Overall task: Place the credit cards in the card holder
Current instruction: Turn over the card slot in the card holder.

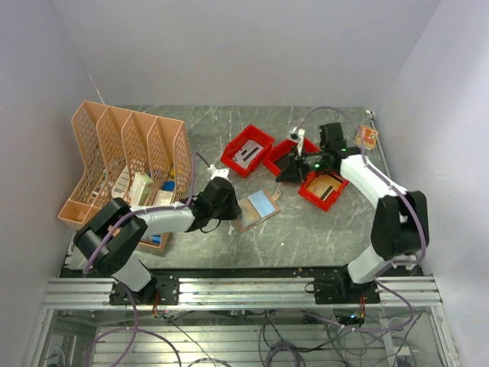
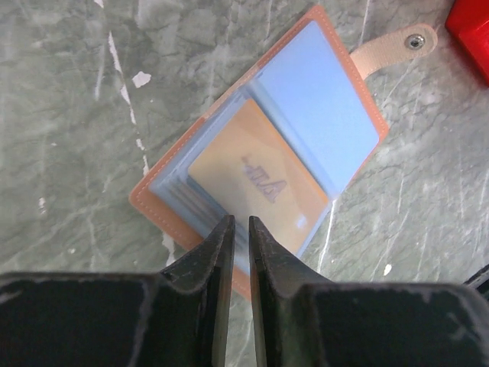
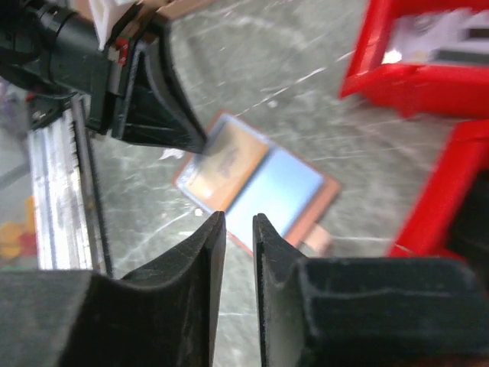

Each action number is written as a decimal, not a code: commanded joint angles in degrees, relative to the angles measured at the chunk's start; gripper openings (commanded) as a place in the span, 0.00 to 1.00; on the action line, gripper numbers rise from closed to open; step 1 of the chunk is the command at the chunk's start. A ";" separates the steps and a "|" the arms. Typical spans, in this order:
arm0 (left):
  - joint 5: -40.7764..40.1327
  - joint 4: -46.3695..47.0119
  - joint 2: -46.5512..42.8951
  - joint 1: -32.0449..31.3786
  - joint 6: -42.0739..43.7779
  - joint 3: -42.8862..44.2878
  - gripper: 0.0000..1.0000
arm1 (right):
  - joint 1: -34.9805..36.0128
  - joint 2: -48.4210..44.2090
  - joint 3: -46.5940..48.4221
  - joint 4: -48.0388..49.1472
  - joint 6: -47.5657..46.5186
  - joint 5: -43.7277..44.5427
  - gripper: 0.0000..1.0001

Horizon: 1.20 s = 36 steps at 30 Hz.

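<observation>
Tan card holder (image 1: 256,208) lay open on the surface (image 1: 191,126) | left end effector (image 2: 240,222) narrowly parted, empty, over its edge | right end effector (image 3: 238,218) likewise, near red bins (image 1: 229,158) | we judged: pin holder, feed credit cards (image 1: 246,153) flat, square to pocket.

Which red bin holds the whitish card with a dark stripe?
The leftmost red bin; the rightmost red bin holds something tan instead.

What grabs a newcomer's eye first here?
The tan card holder lying open mid-table, an orange card showing in its sleeves, with the left gripper poised at its edge. Behind it sit the bright red bins. At the far left stands the peach file rack.
</observation>
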 commanded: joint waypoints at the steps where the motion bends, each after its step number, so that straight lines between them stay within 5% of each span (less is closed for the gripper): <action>1: -2.03 -5.51 -3.96 0.51 4.99 1.17 0.25 | -4.69 -7.19 -2.73 7.47 -0.73 2.30 0.28; 5: -3.63 -8.50 -8.45 0.54 7.85 2.85 0.26 | -7.28 -11.07 -4.51 12.78 -2.58 6.14 0.67; 6: -4.10 -8.66 -9.88 0.58 8.40 2.83 0.26 | -7.77 -10.30 -3.64 11.89 -2.89 5.97 0.69; 10: -5.27 -7.52 -16.28 0.56 8.86 1.25 0.28 | -10.18 -3.44 4.65 0.06 -5.11 -0.87 0.63; 19: -6.40 0.11 -29.63 1.06 4.58 -6.96 0.65 | -10.79 -3.63 -2.91 -6.62 -16.27 -9.65 0.57; 36: 0.51 12.10 -23.94 1.25 -3.58 -14.48 0.63 | -7.55 -4.17 -9.12 -9.36 -35.00 -9.02 0.54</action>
